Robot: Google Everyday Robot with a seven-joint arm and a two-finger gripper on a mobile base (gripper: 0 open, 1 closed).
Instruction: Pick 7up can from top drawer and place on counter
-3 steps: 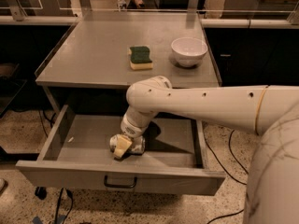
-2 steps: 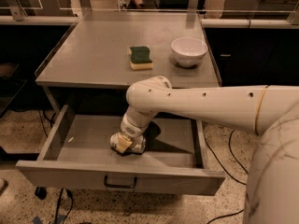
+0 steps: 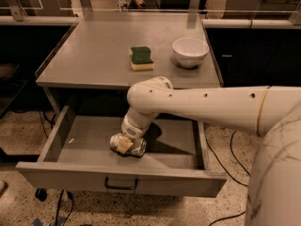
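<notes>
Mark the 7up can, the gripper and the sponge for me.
7up can [image 3: 138,148], camera view: silvery right end, lying in the top drawer [image 3: 84,142].
gripper [image 3: 124,144], camera view: its tip, down on the 7up can inside the drawer.
sponge [image 3: 141,55], camera view: green top face, on the counter [image 3: 94,55].

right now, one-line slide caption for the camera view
End effector reaching the 7up can in the open top drawer; sponge, white bowl on counter.

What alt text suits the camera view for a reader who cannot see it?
The robot's gripper reaches a dented silvery can lying inside the open grey metal drawer. On the grey metal counter above sit a green-and-yellow sponge and a white bowl.
</notes>
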